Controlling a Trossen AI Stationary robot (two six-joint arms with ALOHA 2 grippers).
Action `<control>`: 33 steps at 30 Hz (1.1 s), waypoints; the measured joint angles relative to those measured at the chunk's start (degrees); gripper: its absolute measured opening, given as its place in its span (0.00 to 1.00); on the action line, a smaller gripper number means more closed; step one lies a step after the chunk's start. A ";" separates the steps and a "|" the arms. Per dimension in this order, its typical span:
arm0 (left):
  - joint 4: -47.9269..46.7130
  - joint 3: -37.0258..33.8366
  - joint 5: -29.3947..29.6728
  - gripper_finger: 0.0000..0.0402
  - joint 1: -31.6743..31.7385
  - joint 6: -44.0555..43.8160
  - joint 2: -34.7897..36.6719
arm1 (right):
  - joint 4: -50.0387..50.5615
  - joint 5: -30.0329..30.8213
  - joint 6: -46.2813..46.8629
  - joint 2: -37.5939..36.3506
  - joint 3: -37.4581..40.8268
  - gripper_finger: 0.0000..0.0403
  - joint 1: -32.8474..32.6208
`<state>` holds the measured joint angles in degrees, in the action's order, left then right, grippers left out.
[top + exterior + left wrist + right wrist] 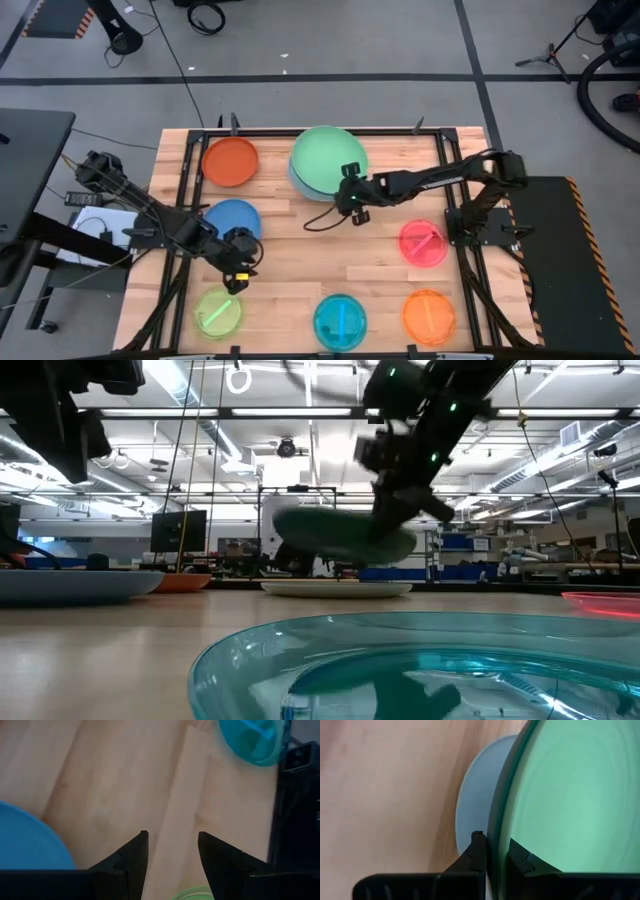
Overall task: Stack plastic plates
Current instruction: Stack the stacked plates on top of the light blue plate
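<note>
A large green plate (328, 158) hangs over a large light blue plate (298, 187) that lies flat at the far middle of the table. My right gripper (352, 198) is at the green plate's near-right rim, shut on it. My left gripper (240, 262) is open over bare wood, between the medium blue plate (233, 218) and the small lime plate (218, 312). An orange-red plate (230, 160), a pink-red plate (423, 242), a cyan plate (340, 320) and an orange plate (428, 316) lie flat, apart from each other. My right gripper pinches the green plate's rim (498, 840) between its two fingers (478, 854), one on each face of the plate, coming from the table's right. The plate (345, 535) is lifted clear and slightly tilted above the light blue plate (340, 589).
Black frame rails run along the table's left, right and far edges. A dark cable loop (322, 222) hangs in the air from my right gripper. Bare wood shows in the table's middle, between the plates.
</note>
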<state>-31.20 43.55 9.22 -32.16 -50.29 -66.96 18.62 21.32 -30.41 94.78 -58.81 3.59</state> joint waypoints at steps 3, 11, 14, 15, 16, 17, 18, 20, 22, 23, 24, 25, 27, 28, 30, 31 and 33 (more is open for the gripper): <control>0.46 0.00 0.90 0.44 0.10 -0.30 0.00 | 3.01 -0.53 0.06 4.94 -2.59 0.07 0.94; 1.58 0.00 2.91 0.44 1.69 0.37 -0.02 | 8.76 -0.29 0.91 13.37 -11.67 0.11 2.37; 1.61 -0.02 3.21 0.44 2.16 0.41 -0.02 | 9.22 -0.44 0.14 14.95 -12.71 0.11 2.77; 1.55 0.00 3.21 0.44 2.23 0.42 -0.02 | 9.16 -0.43 0.15 15.21 -12.77 0.11 2.88; 1.49 -0.01 3.21 0.44 2.23 0.47 -0.02 | 9.04 -0.26 0.19 15.46 -12.81 0.11 2.89; 1.50 -0.02 3.21 0.44 2.21 0.55 -0.02 | 9.02 0.25 0.19 15.69 -12.83 0.12 2.89; 1.42 0.00 3.21 0.44 2.21 0.57 -0.02 | 9.08 0.81 0.19 15.81 -12.81 0.12 2.89; 1.29 0.00 3.21 0.44 2.21 0.57 -0.02 | 8.93 1.69 0.34 15.79 -12.80 0.15 2.89; 1.33 -0.02 3.21 0.44 2.19 0.55 -0.02 | 8.67 2.07 0.41 15.47 -12.78 0.18 2.87; 1.29 0.00 3.20 0.44 2.19 0.55 -0.02 | 8.52 2.25 0.41 15.26 -12.78 0.20 2.85; 1.35 0.00 3.21 0.44 2.20 0.55 -0.02 | 7.99 2.60 0.41 15.14 -12.78 0.23 2.82; 1.32 -0.01 3.21 0.44 2.20 0.55 -0.02 | 7.77 2.93 0.43 15.01 -12.78 0.25 2.80; 1.31 -0.02 3.21 0.44 2.19 0.50 -0.02 | 8.17 3.06 0.41 14.89 -12.78 0.31 2.68; 1.31 -0.01 3.20 0.44 2.19 0.33 -0.02 | 8.08 3.14 0.41 14.82 -12.78 0.33 2.56; 1.24 0.00 3.21 0.45 2.19 -0.10 -0.02 | 8.54 3.36 0.41 14.34 -12.78 0.38 2.06; 1.04 0.00 3.21 0.45 2.19 -0.25 -0.02 | 8.45 3.39 0.42 13.99 -12.78 0.40 1.63; -0.57 0.00 3.21 0.47 2.19 -1.55 -0.02 | 8.63 3.39 0.75 13.13 -12.78 0.44 0.58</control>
<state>-31.77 43.55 12.43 -29.97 -51.84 -66.98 27.25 24.71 -29.66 107.90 -71.59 4.17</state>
